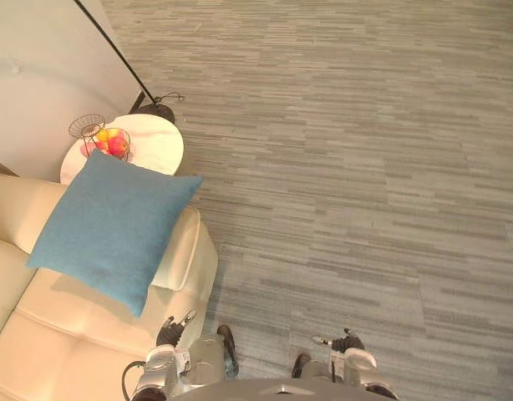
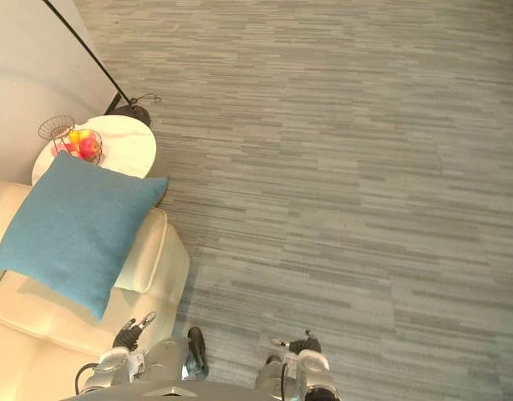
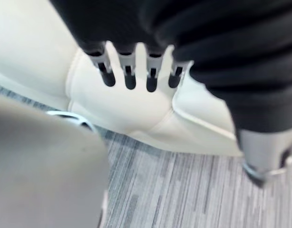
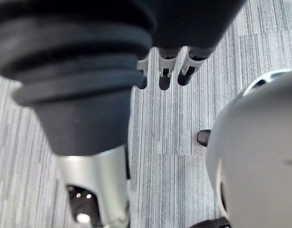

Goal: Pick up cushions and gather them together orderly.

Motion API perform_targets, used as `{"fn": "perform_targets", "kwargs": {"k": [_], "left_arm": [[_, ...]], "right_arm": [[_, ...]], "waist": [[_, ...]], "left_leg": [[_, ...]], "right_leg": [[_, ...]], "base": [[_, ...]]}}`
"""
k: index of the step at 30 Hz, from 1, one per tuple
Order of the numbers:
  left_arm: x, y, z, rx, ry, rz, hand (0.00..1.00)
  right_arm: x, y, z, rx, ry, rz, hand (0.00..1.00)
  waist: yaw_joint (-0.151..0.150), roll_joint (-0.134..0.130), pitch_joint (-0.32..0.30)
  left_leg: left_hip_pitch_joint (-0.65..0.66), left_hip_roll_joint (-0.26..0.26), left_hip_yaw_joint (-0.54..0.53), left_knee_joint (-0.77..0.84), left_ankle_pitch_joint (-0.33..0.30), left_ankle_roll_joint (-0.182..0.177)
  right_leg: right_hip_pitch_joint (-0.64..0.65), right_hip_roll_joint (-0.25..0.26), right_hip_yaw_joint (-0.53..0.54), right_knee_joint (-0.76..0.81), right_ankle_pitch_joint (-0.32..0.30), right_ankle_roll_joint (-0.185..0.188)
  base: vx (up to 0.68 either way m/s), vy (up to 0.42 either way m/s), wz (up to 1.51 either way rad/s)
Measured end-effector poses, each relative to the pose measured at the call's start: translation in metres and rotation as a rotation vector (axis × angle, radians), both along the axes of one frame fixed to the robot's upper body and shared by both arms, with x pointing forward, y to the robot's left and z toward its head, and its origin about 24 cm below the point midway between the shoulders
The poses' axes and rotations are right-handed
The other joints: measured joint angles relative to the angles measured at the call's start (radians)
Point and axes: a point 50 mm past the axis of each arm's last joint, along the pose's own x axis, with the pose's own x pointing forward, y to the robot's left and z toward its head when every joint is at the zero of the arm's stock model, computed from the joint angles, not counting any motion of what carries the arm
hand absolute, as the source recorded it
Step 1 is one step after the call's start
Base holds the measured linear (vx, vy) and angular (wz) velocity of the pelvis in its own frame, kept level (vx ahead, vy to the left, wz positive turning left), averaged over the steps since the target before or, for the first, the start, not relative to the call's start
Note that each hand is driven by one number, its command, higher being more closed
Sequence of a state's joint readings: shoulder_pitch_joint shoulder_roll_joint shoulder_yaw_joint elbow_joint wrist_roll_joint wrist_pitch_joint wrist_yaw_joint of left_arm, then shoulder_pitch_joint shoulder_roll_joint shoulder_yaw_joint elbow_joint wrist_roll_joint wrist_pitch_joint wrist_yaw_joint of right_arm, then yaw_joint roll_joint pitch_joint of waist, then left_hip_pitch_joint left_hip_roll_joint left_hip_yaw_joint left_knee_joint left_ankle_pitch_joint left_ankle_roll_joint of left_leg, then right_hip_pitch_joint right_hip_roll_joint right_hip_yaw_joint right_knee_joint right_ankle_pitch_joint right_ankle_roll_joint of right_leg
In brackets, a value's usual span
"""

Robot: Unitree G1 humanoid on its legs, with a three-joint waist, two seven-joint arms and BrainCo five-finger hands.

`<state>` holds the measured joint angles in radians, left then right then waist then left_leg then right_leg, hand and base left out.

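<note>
A blue cushion (image 1: 114,227) leans tilted on the arm of a cream sofa (image 1: 81,334) at the left; its top corner overlaps the small table behind it. My left hand (image 1: 175,328) hangs low beside the sofa's front corner, fingers (image 3: 130,76) straight and holding nothing, with the sofa's cream upholstery (image 3: 122,107) just past them. My right hand (image 1: 340,342) hangs at the bottom over the carpet, fingers (image 4: 165,78) straight and empty. Both hands are well short of the cushion.
A round white side table (image 1: 152,144) stands beyond the sofa's arm with a wire basket of fruit (image 1: 106,142) on it. A floor lamp's dark base (image 1: 156,109) and slanted pole sit behind the table. Grey striped carpet (image 1: 357,167) spreads to the right.
</note>
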<state>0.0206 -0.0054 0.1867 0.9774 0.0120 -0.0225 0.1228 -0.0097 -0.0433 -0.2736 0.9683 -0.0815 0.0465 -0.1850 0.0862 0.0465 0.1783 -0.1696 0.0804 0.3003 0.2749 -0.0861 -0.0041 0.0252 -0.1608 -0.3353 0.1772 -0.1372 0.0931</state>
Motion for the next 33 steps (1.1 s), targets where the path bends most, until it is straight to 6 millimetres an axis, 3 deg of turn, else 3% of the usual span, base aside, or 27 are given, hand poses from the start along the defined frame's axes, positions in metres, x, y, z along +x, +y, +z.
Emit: {"fn": "perform_targets", "kwargs": {"k": [2,6,8,10,11,12,13,15,17,18,19,21,22,25,29,32,33], "left_arm": [[0.002,0.003,0.001,0.002,-0.011,0.013,0.00],[-0.003,0.008,0.000,0.012,0.006,0.019,0.00],[-0.011,0.007,-0.003,0.009,0.033,0.023,0.00],[-0.013,0.009,-0.004,0.014,0.048,0.016,0.00],[-0.013,0.010,-0.004,0.017,0.049,0.009,0.00],[-0.014,0.017,-0.004,0.035,0.056,0.011,0.00],[-0.015,0.018,-0.004,0.037,0.058,0.014,0.00],[-0.016,0.018,-0.004,0.037,0.060,0.016,0.00],[-0.015,0.013,-0.004,0.022,0.055,0.025,0.00],[-0.015,0.012,-0.004,0.019,0.054,0.027,0.00],[-0.014,0.009,-0.004,0.009,0.049,0.036,0.00],[-0.014,0.002,-0.004,-0.015,0.035,0.068,0.00],[-0.016,-0.004,-0.004,-0.034,0.033,0.084,0.00],[-0.016,-0.004,-0.004,-0.046,0.024,0.130,0.00],[-0.017,0.000,-0.003,-0.039,0.013,0.148,0.00],[-0.015,0.004,-0.002,-0.025,0.008,0.141,0.00],[-0.015,0.005,-0.002,-0.018,0.012,0.126,0.00]], "right_arm": [[0.002,0.001,-0.001,0.001,0.010,0.006,0.00],[0.006,0.001,0.000,0.000,-0.001,0.013,0.00],[0.006,0.001,0.000,-0.007,0.005,0.035,0.00],[0.003,-0.001,0.000,-0.012,0.012,0.033,0.00],[-0.001,0.002,-0.002,-0.002,0.021,0.031,0.00],[-0.004,0.003,-0.003,0.000,0.026,0.035,0.00],[-0.006,0.004,-0.004,0.004,0.029,0.036,0.00],[-0.009,0.003,-0.004,0.004,0.028,0.028,0.00],[-0.004,0.006,-0.002,0.006,0.000,0.030,0.00],[-0.003,0.009,-0.001,0.015,-0.012,0.025,0.00],[-0.011,0.007,-0.003,0.017,0.002,0.000,0.00],[-0.014,0.003,-0.003,0.005,0.006,-0.003,0.00],[-0.014,0.000,-0.001,-0.005,-0.004,-0.001,0.00],[-0.014,0.000,-0.001,-0.004,-0.002,0.000,0.00],[-0.013,0.008,-0.003,0.017,-0.004,-0.005,0.00],[-0.010,0.017,-0.003,0.050,-0.022,-0.037,0.00],[-0.010,0.017,-0.003,0.051,-0.021,-0.040,0.00]], "waist": [[0.020,-0.006,0.001],[0.027,-0.011,0.001],[0.021,0.005,-0.011],[0.010,-0.002,-0.017],[0.004,-0.016,-0.015],[-0.010,-0.030,-0.015],[-0.011,-0.038,-0.017],[-0.016,-0.039,-0.017],[-0.024,-0.047,-0.016],[-0.028,-0.059,-0.018],[-0.027,-0.061,-0.024],[-0.009,-0.029,-0.034],[-0.009,-0.013,-0.038],[0.001,-0.006,-0.046],[0.000,-0.022,-0.047],[0.000,-0.035,-0.047],[-0.003,-0.037,-0.050]], "left_leg": [[-0.002,-0.016,-0.001,0.013,-0.015,0.024],[0.079,-0.044,-0.001,0.018,-0.046,0.040],[0.123,-0.037,-0.015,0.001,-0.087,0.034],[0.193,-0.064,-0.068,-0.057,-0.100,0.044],[0.203,-0.071,-0.087,-0.059,-0.103,0.048],[0.215,-0.075,-0.134,-0.065,-0.110,0.047],[0.232,-0.067,-0.167,-0.070,-0.110,0.046],[0.247,-0.048,-0.219,-0.068,-0.117,0.029],[0.235,-0.040,-0.322,-0.045,-0.148,-0.010],[0.226,-0.054,-0.364,-0.026,-0.166,-0.023],[0.212,-0.049,-0.417,0.005,-0.172,-0.032],[0.202,-0.035,-0.467,0.007,-0.167,-0.039],[0.198,-0.032,-0.521,-0.015,-0.153,-0.060],[0.148,-0.026,-0.578,-0.034,-0.087,-0.077],[0.104,-0.006,-0.453,-0.032,-0.032,-0.075],[0.061,0.070,-0.020,0.013,-0.044,-0.018],[0.049,0.075,0.075,0.023,-0.034,0.005]], "right_leg": [[0.051,0.001,-0.002,-0.082,0.040,0.006],[0.131,-0.023,-0.001,-0.050,0.041,0.012],[0.095,-0.035,0.001,0.109,0.011,0.047],[-0.041,-0.108,0.039,0.470,-0.014,0.044],[-0.070,-0.114,0.070,0.540,-0.056,0.042],[-0.114,-0.086,0.109,0.570,-0.130,0.023],[-0.143,-0.049,0.133,0.548,-0.162,0.002],[-0.184,0.016,0.178,0.466,-0.173,-0.007],[-0.221,0.084,0.330,0.279,-0.129,-0.006],[-0.213,0.089,0.354,0.255,-0.075,0.007],[-0.183,0.100,0.318,0.262,-0.081,-0.012],[-0.169,0.099,0.267,0.307,-0.098,-0.021],[-0.167,0.106,0.279,0.329,-0.101,-0.025],[-0.132,0.093,0.201,0.292,-0.102,-0.029],[-0.040,0.071,0.072,0.209,-0.084,-0.059],[0.007,0.040,-0.054,0.165,-0.081,-0.063],[0.012,0.025,-0.080,0.156,-0.083,-0.061]], "base": [[0.29,0.100,0.32],[0.26,0.047,0.22],[0.16,0.035,0.13],[0.18,-0.018,0.46],[0.15,-0.108,0.85],[0.15,-0.147,1.00],[0.16,-0.157,1.03],[0.14,-0.170,0.92],[0.11,-0.278,1.31],[0.13,-0.310,1.61],[0.19,-0.304,1.49],[0.22,-0.247,1.30],[0.23,-0.237,1.45],[0.13,-0.141,1.44],[0.05,-0.037,1.37],[-0.01,0.071,1.16],[-0.02,0.112,0.77]]}}
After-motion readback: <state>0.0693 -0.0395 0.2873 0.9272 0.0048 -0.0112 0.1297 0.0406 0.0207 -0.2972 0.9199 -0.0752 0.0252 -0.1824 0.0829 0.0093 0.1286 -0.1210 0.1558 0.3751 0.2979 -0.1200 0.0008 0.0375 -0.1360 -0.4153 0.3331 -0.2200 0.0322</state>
